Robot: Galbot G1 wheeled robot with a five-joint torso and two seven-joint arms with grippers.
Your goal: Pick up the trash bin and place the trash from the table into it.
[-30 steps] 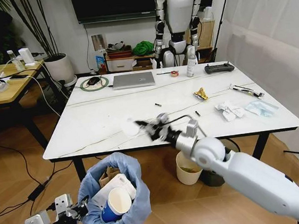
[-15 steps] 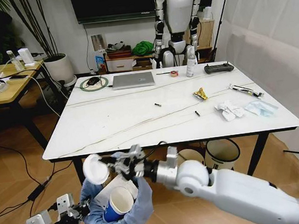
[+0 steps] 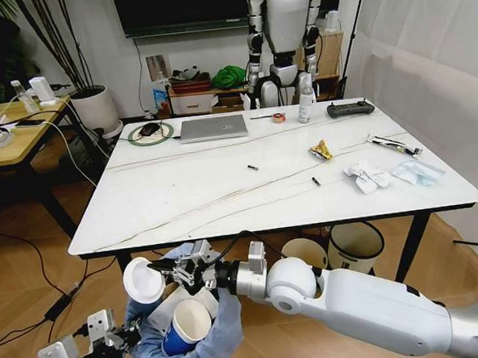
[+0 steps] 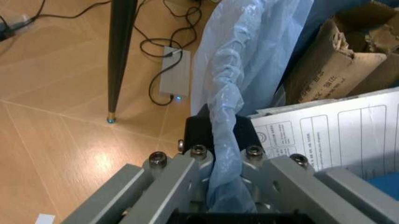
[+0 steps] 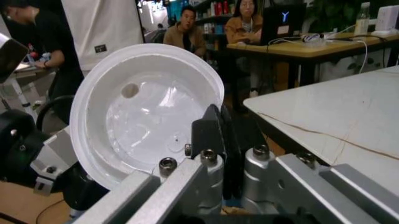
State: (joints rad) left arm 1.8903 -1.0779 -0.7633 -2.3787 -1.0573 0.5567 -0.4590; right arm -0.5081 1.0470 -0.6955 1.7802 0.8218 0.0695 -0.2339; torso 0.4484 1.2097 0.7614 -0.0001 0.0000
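The trash bin (image 3: pixel 207 346), lined with a light-blue bag, hangs low in front of the table (image 3: pixel 164 195). My left gripper (image 3: pixel 119 335) is shut on the bag's rolled rim (image 4: pixel 224 116). Inside the bin lie a blue paper cup (image 3: pixel 188 323), brown cardboard (image 4: pixel 337 60) and white printed paper (image 4: pixel 330 135). My right gripper (image 3: pixel 170 274) is shut on the edge of a white round lid (image 3: pixel 141 281), holding it just above the bin's left rim; the lid (image 5: pixel 143 107) stands tilted in the right wrist view. A yellow wrapper (image 3: pixel 321 150), white tissues (image 3: pixel 365 176) and a clear wrapper (image 3: pixel 415 172) lie on the table's right side.
A silver laptop (image 3: pixel 213 128), a spray bottle (image 3: pixel 305 99) and a black controller (image 3: pixel 350 108) stand along the table's far edge. A cream bucket (image 3: pixel 304 247) and a white round bin (image 3: pixel 355 245) sit under the table. A wooden desk (image 3: pixel 4 139) stands left, a humanoid robot (image 3: pixel 285 29) behind.
My right gripper has carried the white lid off the table's near edge, leftward to just above the bin. The left gripper still holds the bag rim.
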